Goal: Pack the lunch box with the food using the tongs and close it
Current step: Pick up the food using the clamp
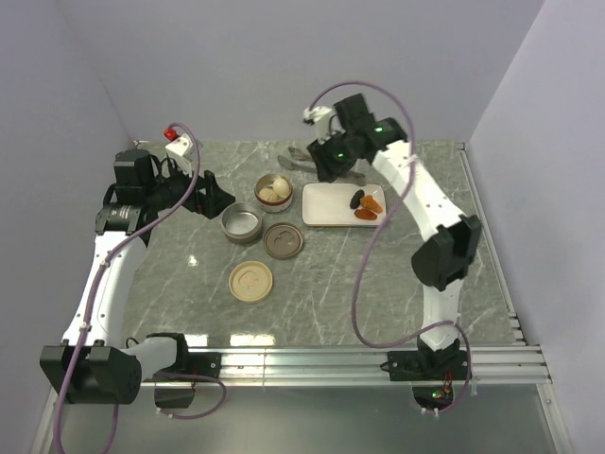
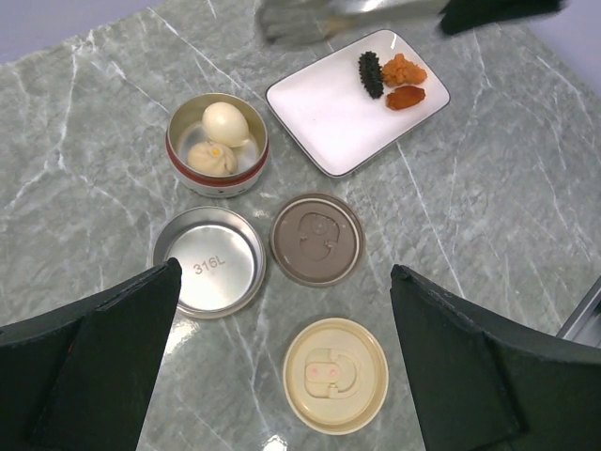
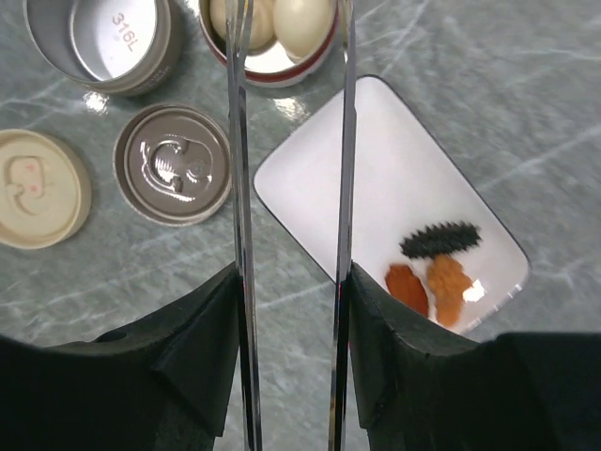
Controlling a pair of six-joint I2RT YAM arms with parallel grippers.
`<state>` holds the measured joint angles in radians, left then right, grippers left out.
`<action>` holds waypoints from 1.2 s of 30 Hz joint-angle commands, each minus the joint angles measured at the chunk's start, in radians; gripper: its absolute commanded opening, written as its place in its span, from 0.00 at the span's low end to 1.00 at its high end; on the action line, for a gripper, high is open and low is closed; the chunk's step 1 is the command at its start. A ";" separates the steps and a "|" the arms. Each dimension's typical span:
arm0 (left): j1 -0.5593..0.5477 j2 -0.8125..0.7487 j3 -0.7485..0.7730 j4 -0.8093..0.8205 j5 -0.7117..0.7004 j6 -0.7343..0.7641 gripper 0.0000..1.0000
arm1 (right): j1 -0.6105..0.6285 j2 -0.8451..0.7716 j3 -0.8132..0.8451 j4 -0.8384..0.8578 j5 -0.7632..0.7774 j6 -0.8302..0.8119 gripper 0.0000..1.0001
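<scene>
My right gripper (image 3: pixel 293 282) holds the silver tongs (image 3: pixel 240 188), one finger pressed on the outside of each arm. The two arms stand apart and run up over the steel lunch box tin (image 3: pixel 272 56) that holds two pale cream balls (image 3: pixel 302 21); their tips are out of view. On the white plate (image 3: pixel 376 160) lie a black lump (image 3: pixel 439 240), a red-brown chunk (image 3: pixel 406 285) and an orange chunk (image 3: pixel 449 287). In the top view the right gripper (image 1: pixel 317 159) hangs behind the plate (image 1: pixel 326 210). My left gripper (image 2: pixel 286 271) is open and holds nothing.
An empty steel tin (image 2: pixel 208 260), a brown lid (image 2: pixel 317 239) and a cream lid (image 2: pixel 335 375) lie on the marble table. The table's right rail (image 1: pixel 492 236) and purple walls bound the area.
</scene>
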<state>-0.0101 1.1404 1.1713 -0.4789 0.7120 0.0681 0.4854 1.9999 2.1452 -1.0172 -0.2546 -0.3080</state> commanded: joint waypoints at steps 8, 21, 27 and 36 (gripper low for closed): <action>0.007 -0.057 0.018 -0.026 -0.005 0.048 0.99 | -0.290 -0.214 -0.152 -0.142 -0.144 -0.109 0.57; 0.042 0.004 0.040 -0.090 0.024 -0.014 0.99 | -0.465 -0.322 -0.464 -0.103 -0.046 -0.250 0.59; 0.084 0.025 0.056 -0.103 0.067 -0.021 1.00 | -0.475 -0.291 -0.490 -0.026 -0.014 -0.241 0.63; 0.098 0.012 0.028 -0.096 0.063 -0.016 0.99 | -0.473 -0.224 -0.470 -0.007 -0.006 -0.263 0.67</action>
<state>0.0807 1.1732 1.1851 -0.5819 0.7479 0.0620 0.0158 1.7512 1.6474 -1.0473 -0.2703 -0.5476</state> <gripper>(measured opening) 0.995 0.661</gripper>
